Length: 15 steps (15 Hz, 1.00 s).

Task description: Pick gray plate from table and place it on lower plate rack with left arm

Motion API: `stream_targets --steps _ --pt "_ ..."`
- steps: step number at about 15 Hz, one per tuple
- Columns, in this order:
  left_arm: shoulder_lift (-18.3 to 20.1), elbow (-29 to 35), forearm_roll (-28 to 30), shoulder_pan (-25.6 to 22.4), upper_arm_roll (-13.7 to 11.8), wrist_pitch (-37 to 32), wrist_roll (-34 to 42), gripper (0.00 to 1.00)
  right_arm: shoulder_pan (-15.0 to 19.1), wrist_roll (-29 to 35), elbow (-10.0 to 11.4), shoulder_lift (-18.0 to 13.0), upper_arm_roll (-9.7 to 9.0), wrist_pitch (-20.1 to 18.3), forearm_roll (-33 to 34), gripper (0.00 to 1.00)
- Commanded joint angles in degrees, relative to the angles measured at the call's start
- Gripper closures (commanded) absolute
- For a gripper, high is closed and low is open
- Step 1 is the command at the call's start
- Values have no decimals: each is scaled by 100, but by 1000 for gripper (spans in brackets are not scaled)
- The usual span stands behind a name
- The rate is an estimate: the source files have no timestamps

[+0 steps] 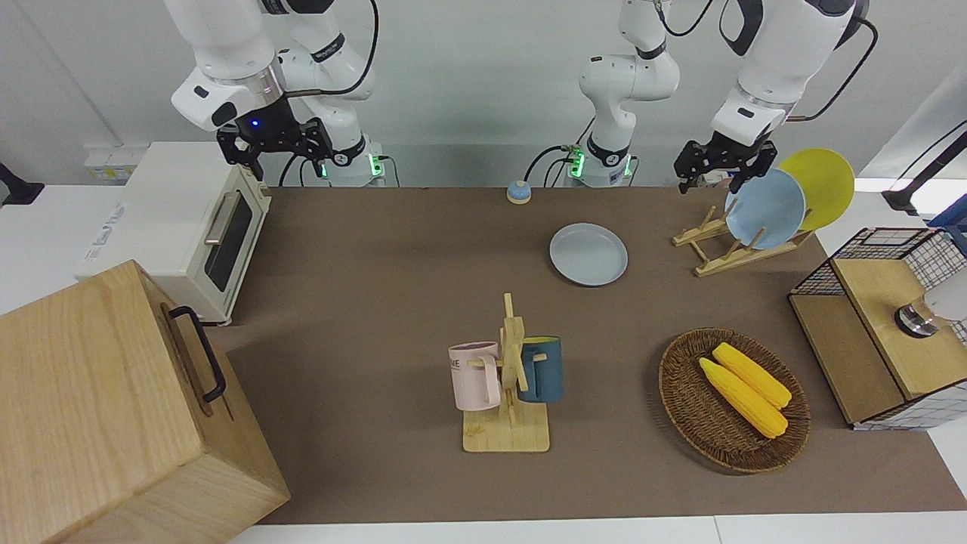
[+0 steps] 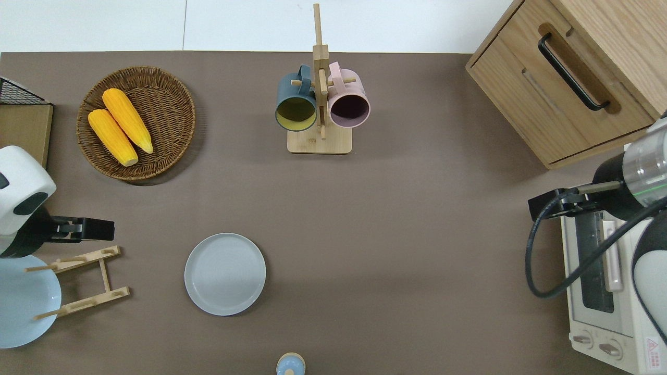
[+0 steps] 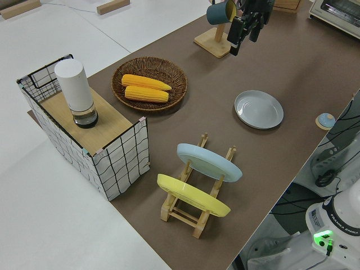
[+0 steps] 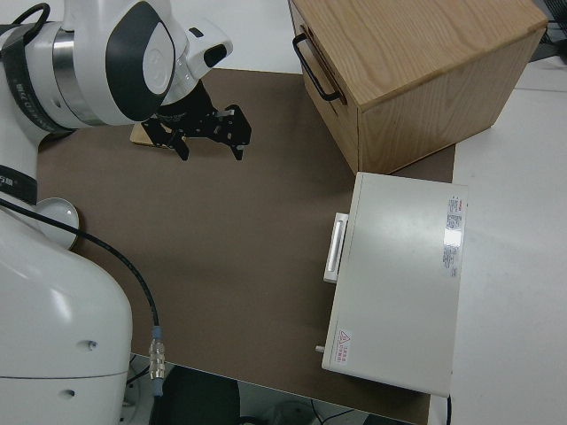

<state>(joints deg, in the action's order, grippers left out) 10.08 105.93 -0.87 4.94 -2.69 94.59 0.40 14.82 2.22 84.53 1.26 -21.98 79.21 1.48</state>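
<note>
Smooth gray plate (image 2: 225, 274), matte brown table (image 2: 396, 219), light-wood rack (image 2: 83, 281).

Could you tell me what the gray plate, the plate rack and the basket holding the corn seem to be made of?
Gray plate: likely matte ceramic or plastic, with an even, dull surface. Plate rack: light unfinished wood, pale rails and pegs. Basket: brown woven wicker, visible weave.

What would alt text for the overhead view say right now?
The gray plate lies flat on the table, untouched, beside the lower plate rack, which holds a blue plate. The left gripper hangs near the rack; the right arm is parked.
</note>
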Motion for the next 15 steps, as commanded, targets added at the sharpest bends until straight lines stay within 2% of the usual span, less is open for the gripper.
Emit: stream_targets --steps 1,10,15 --pt "-50 -117 285 42 -12 -151 -92 7 135 68 -42 -12 -122 -64 37 17" --pt "-59 -64 254 60 -4 -168 -75 9 135 68 -34 -12 -113 -64 37 17" --pt "38 225 280 60 -4 -265 -92 7 135 68 -42 -12 -122 -64 37 17"
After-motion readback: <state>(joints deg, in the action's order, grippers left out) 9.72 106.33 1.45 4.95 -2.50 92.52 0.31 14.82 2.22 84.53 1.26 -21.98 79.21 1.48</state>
